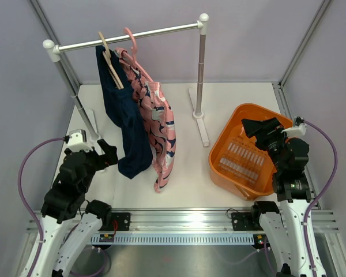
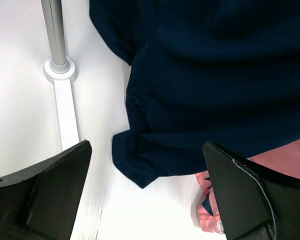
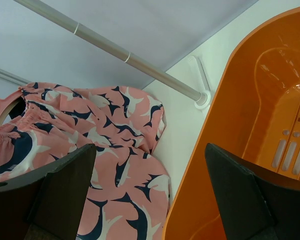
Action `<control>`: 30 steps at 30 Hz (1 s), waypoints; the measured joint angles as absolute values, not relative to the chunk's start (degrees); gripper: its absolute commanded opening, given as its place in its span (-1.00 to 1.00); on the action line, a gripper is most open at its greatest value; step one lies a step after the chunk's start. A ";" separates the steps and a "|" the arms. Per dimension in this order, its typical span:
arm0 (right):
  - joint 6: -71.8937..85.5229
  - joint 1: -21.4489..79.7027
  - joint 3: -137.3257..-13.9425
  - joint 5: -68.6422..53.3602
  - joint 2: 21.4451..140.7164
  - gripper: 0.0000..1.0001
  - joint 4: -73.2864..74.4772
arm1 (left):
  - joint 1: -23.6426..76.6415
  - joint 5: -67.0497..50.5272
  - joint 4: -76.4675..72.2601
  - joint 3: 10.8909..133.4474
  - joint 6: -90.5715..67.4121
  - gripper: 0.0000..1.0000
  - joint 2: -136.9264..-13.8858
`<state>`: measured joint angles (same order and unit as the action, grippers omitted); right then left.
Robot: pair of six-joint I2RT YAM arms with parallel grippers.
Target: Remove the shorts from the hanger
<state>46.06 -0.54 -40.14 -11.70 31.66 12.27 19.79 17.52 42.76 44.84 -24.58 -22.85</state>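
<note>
- Near the table (image 1: 190, 173) front, the left gripper (image 1: 108, 153) sits with jaws spread and empty, just beside the hem of the navy shorts (image 1: 127, 124).
- Over the orange basket (image 1: 218, 158) hovers the right gripper (image 1: 252, 127), jaws also spread.
- Farther back, a rack post (image 1: 200, 75) stands between it and the pink shark-print shorts (image 1: 160, 130), hung beside the navy pair.

I see pink fabric shorts (image 1: 161, 133) printed all over with navy and white sharks, and their curved plastic hanger (image 1: 131, 41) is pink too. The plain cloth garment (image 1: 130, 133) is dark navy, the wooden hanger (image 1: 112, 66) pale tan. The slotted plastic basket (image 1: 224, 144) is orange, the tabletop (image 1: 184, 173) white.
</note>
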 measured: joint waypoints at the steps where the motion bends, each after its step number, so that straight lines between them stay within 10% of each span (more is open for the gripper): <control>1: 46.04 -0.54 -40.14 -11.70 31.66 0.99 12.27 | 19.79 17.47 42.76 44.82 -24.58 0.98 -22.85; 18: 44.01 -0.54 -40.14 -15.25 34.52 0.99 11.86 | 19.79 15.20 42.11 46.24 -23.38 0.98 -22.79; 30: 43.05 -0.54 -40.88 -20.23 34.59 0.99 11.90 | 19.79 13.56 33.89 80.07 -23.35 0.85 -48.62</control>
